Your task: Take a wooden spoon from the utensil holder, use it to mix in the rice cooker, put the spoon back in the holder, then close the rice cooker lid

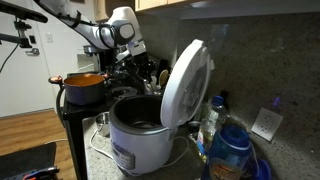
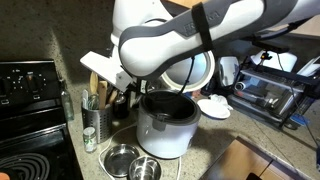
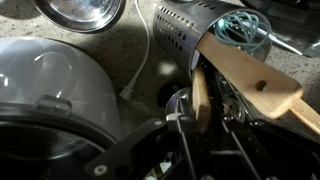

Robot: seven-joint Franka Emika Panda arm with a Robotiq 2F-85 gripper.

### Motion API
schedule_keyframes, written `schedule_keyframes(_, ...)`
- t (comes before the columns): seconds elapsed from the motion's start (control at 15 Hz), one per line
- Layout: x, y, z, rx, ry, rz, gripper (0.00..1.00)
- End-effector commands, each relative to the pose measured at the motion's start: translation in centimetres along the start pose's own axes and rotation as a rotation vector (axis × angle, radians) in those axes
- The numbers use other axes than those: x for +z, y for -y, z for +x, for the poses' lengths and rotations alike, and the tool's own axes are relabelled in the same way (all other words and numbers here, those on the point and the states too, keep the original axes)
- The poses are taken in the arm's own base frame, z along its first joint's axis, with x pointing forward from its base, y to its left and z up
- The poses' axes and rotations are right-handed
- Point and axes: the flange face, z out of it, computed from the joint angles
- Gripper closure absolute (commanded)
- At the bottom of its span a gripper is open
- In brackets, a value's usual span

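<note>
The white rice cooker [image 1: 138, 142] stands open in both exterior views [image 2: 165, 132], its dark inner pot showing. Its round lid [image 1: 187, 82] is raised, inner face towards the pot [image 2: 198, 68]. The silver utensil holder [image 1: 150, 80] with several handles stands just behind the cooker. My gripper [image 1: 133, 62] hangs over it [image 2: 125, 92]. In the wrist view the two fingers [image 3: 205, 118] sit close on either side of the mid-brown wooden spoon handle [image 3: 200, 95], which rises from the holder's rim [image 3: 176, 102]. The cooker's white shell [image 3: 50, 85] fills the left.
A dark pot [image 1: 85, 85] sits on a dark stand. A perforated metal cylinder [image 3: 185, 30] holds a wide wooden spatula and a teal whisk [image 2: 97, 122]. Steel bowls [image 2: 125, 158] lie by the cooker. A black stove [image 2: 30, 100], a dish rack [image 2: 275, 90] and a blue bottle [image 1: 230, 150] stand around.
</note>
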Motion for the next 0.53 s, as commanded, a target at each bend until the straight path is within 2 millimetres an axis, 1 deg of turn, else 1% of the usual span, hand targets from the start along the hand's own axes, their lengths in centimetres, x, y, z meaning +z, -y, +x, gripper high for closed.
schedule_keyframes(0.0,-0.1,0.9,-0.3,0.004,0.000,0.008,1.00)
schedule_keyframes(0.07,-0.2,1.1,-0.3,0.003,0.001,0.011,0.97)
schedule_keyframes(0.2,-0.2,1.1,0.2,0.004,0.004,0.010,0.96)
schedule_keyframes(0.33,-0.6,1.2,0.4,0.004,0.005,0.015,0.96)
schedule_keyframes(0.47,-1.8,1.3,-0.1,0.003,0.000,0.028,0.96)
